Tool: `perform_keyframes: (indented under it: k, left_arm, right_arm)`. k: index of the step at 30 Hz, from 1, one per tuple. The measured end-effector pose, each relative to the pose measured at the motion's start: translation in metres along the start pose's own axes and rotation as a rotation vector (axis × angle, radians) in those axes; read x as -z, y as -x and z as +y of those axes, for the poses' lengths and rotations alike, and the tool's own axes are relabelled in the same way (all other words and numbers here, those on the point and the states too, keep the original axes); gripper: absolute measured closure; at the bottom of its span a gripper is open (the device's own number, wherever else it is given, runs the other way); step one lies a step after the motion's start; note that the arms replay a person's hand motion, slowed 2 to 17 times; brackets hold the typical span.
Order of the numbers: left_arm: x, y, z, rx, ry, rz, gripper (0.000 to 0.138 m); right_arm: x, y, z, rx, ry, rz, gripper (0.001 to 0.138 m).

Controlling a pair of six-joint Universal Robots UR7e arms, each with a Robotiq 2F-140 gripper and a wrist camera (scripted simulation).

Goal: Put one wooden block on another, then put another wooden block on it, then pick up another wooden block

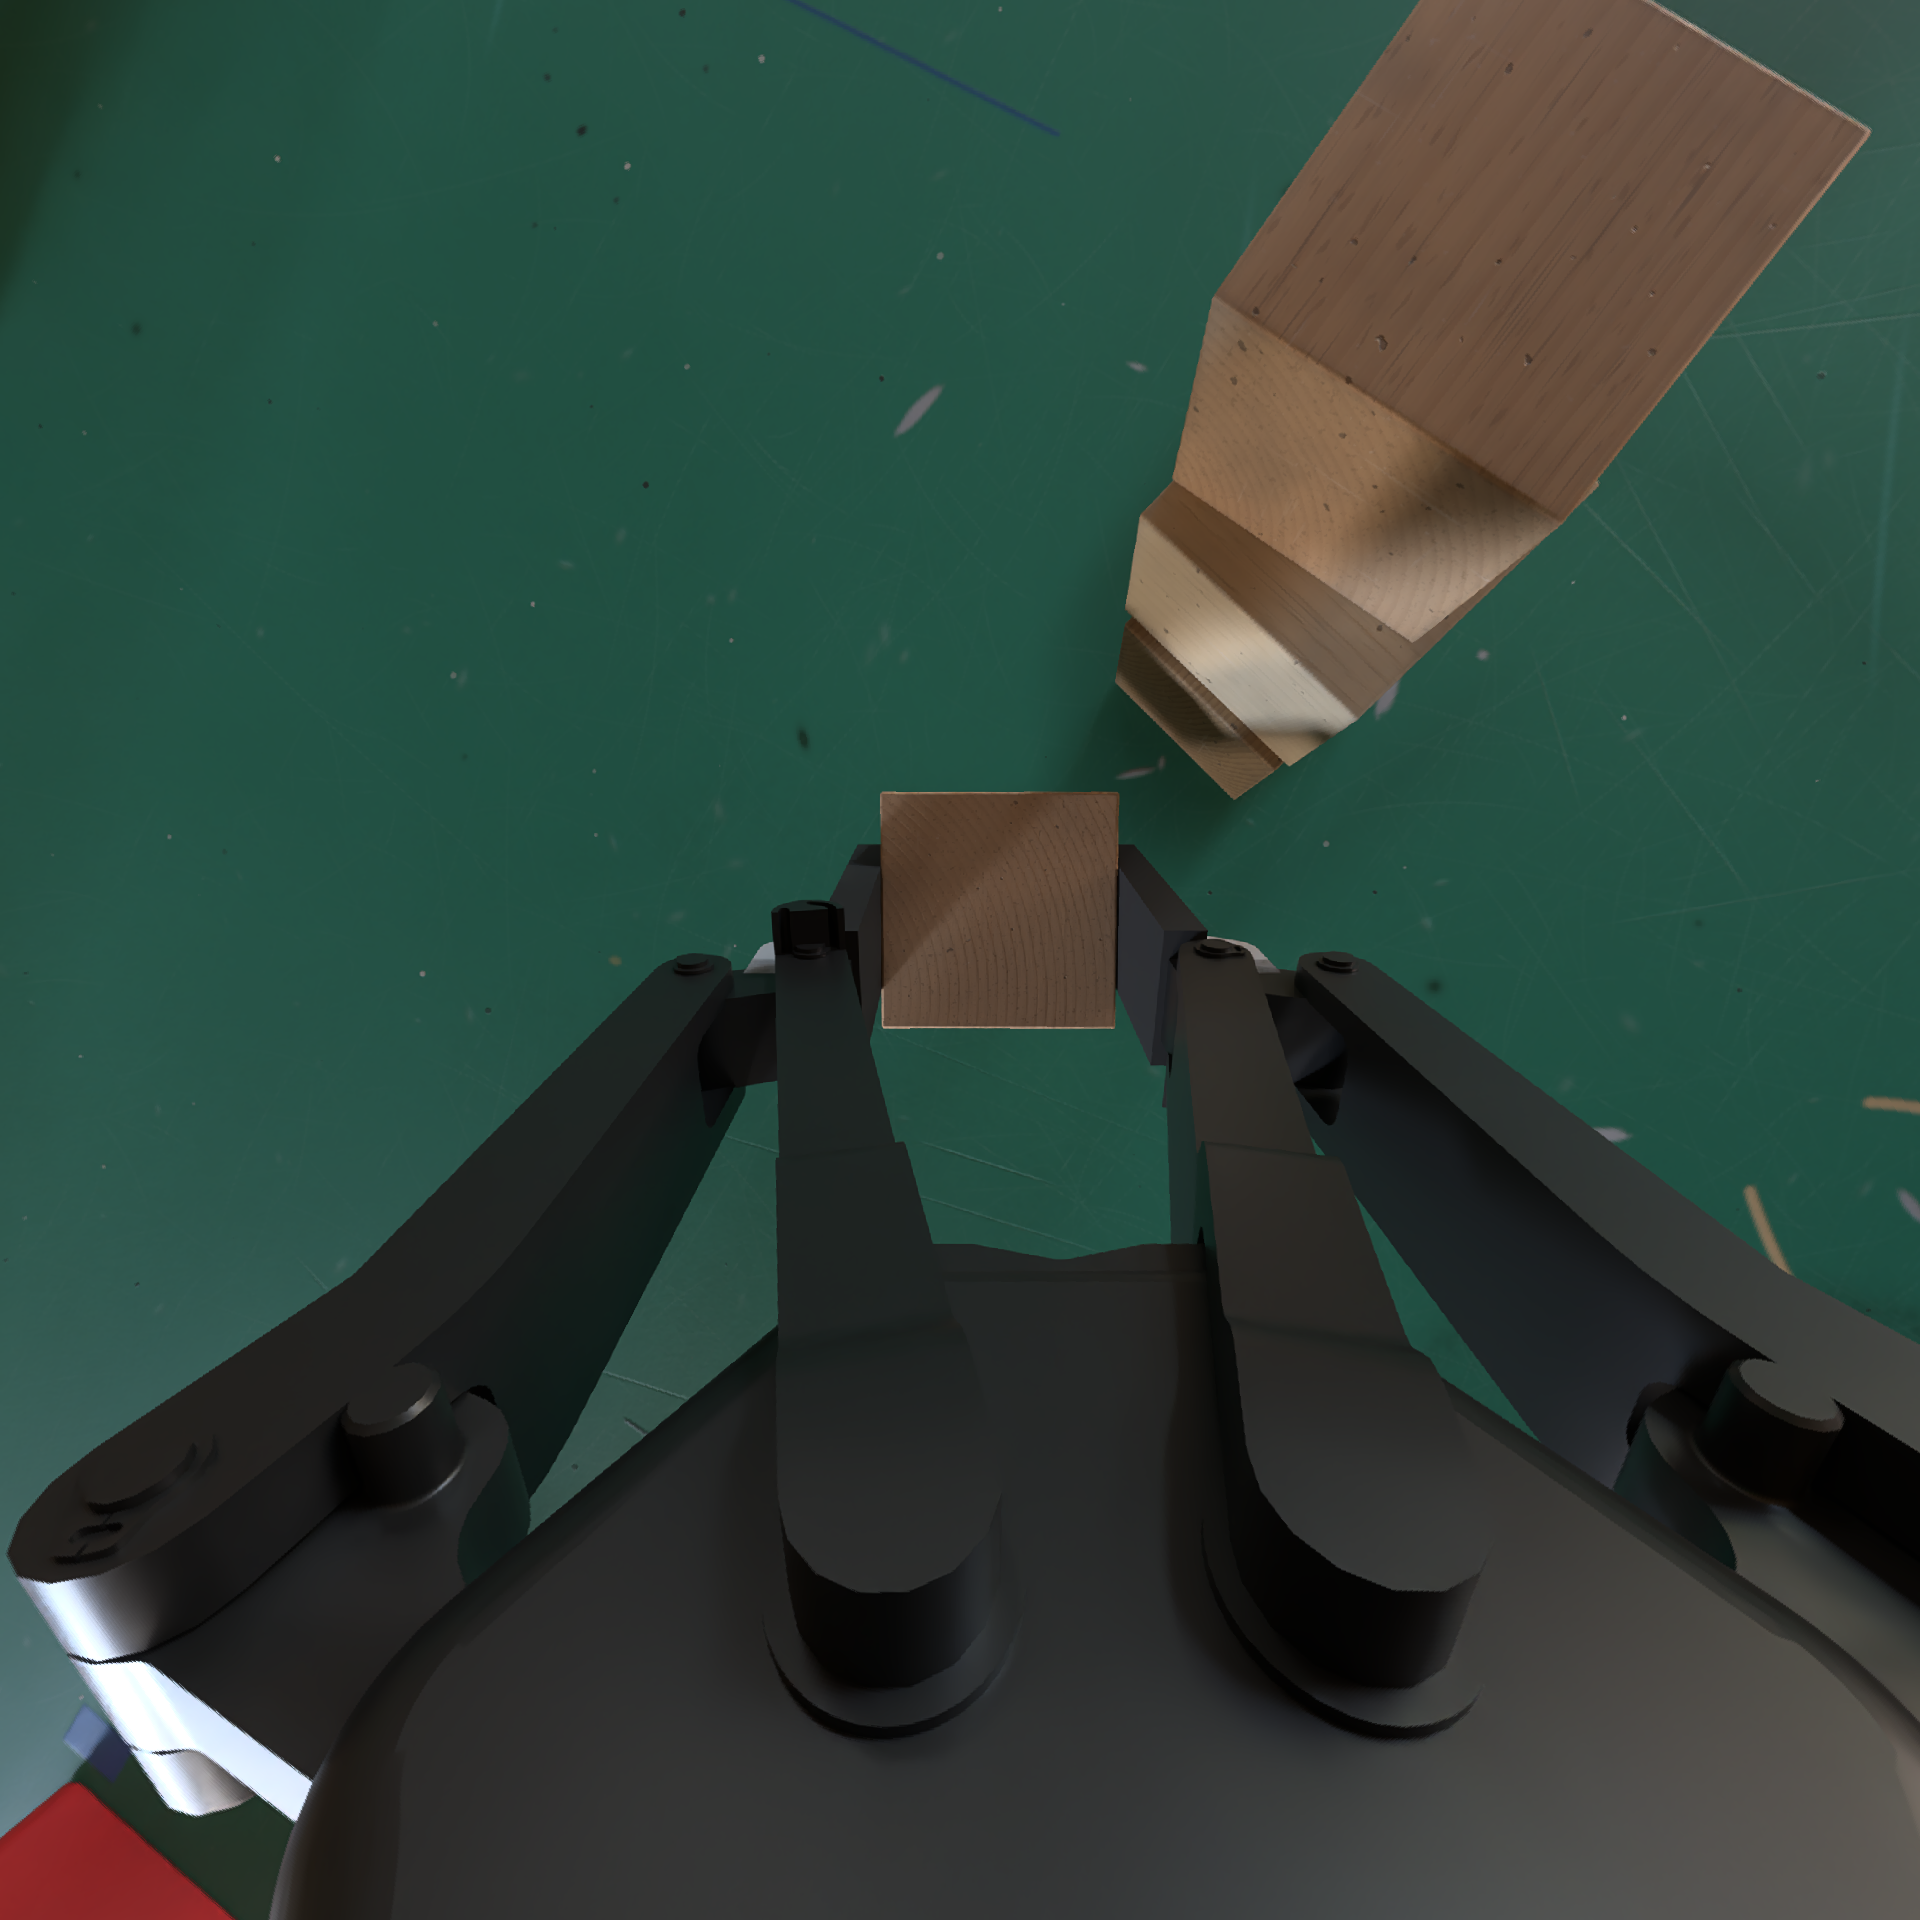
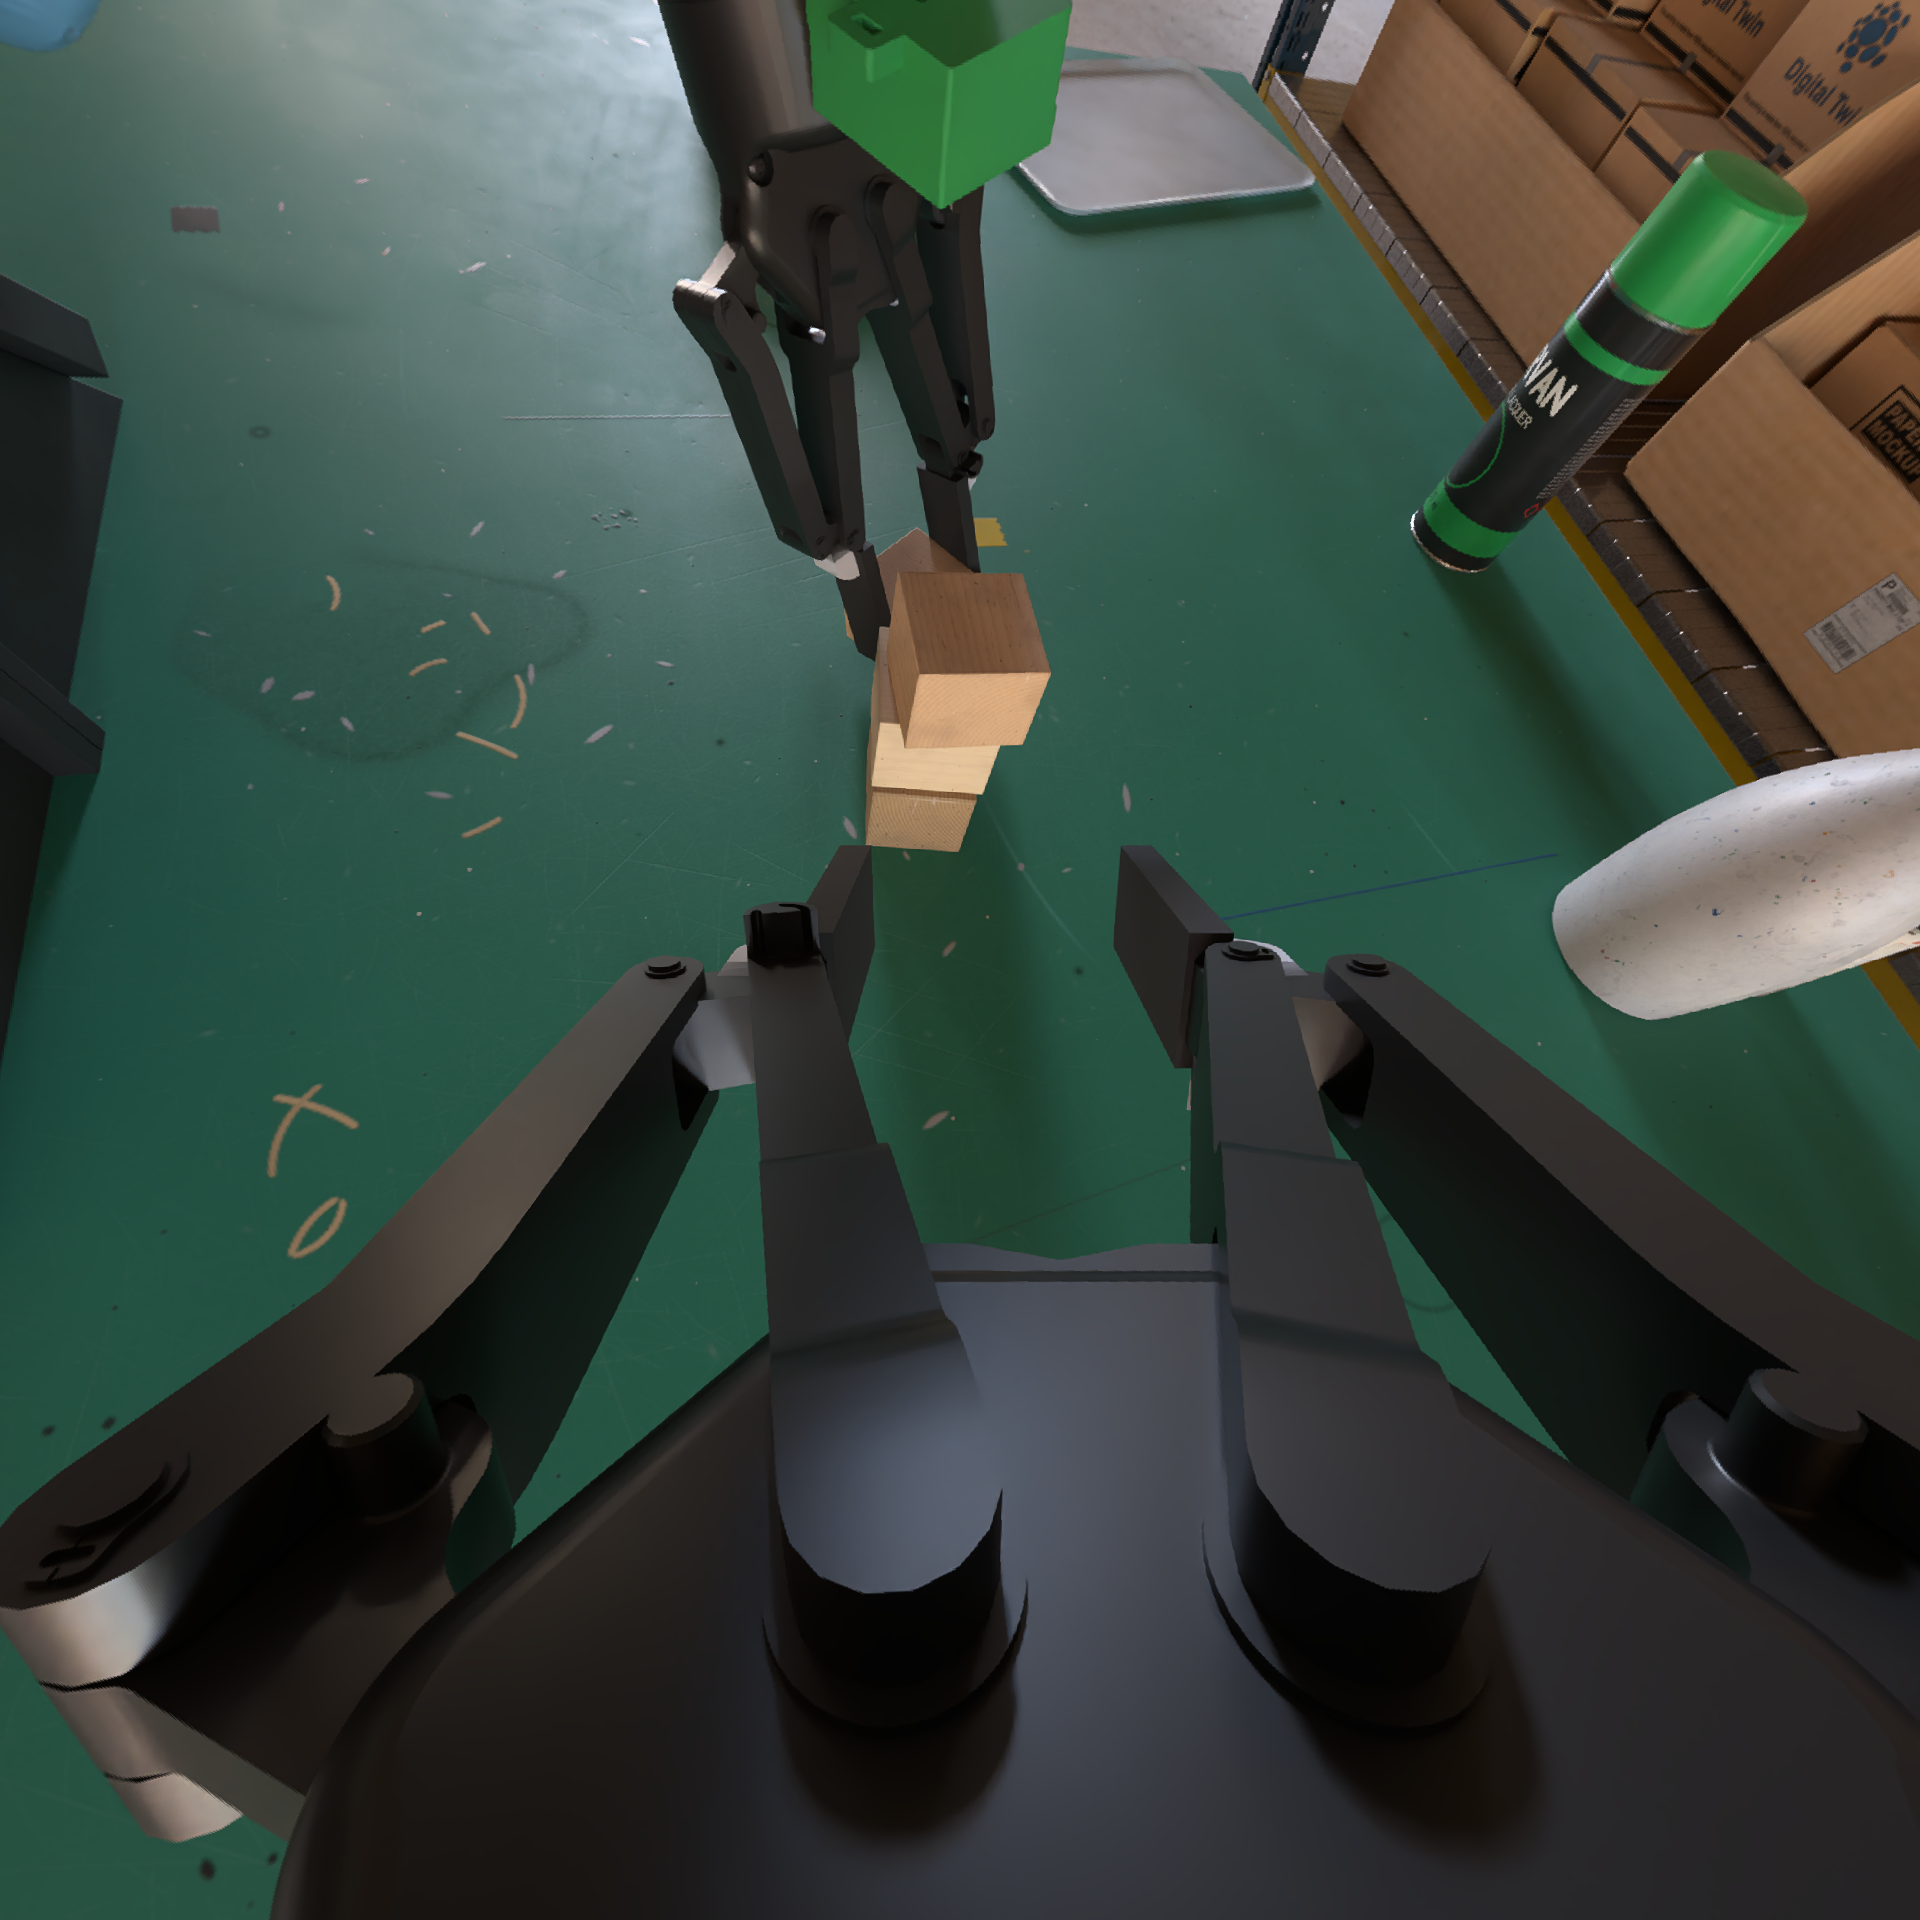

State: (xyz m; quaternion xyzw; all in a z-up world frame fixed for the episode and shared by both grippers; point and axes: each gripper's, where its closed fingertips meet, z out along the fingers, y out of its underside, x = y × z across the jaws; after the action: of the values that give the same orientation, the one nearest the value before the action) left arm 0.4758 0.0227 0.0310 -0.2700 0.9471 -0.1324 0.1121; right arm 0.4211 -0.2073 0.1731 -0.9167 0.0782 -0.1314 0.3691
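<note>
Three wooden blocks form a slightly twisted stack (image 1: 1455, 416) on the green mat, up and to the right of my left gripper (image 1: 1000, 883). My left gripper is shut on a fourth wooden block (image 1: 997, 935), gripping its two sides, close beside the stack's base. In the right wrist view the stack (image 2: 956, 707) stands just ahead of my right gripper (image 2: 992, 914), which is open and empty. Behind the stack is the left gripper (image 2: 912, 584) with its block (image 2: 914, 551) mostly hidden.
A green-capped spray can (image 2: 1600, 353) stands at the right, with a white rounded object (image 2: 1745, 883) nearer. A grey tray (image 2: 1164, 135) lies at the back. Cardboard boxes (image 2: 1766, 540) line the right edge. A dark structure (image 2: 42, 520) stands on the left, and a red object (image 1: 94, 1860) is at the left wrist view's corner.
</note>
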Motion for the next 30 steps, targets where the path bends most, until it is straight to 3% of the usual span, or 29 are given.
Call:
perform_keyframes:
  k: [30]
  left_arm:
    - [0.0048,0.0037,-0.0021,0.004,-0.01,-0.036,0.084]
  right_arm:
    - [-0.0027,0.0009,0.0029,-0.001,0.015,-0.009,0.076]
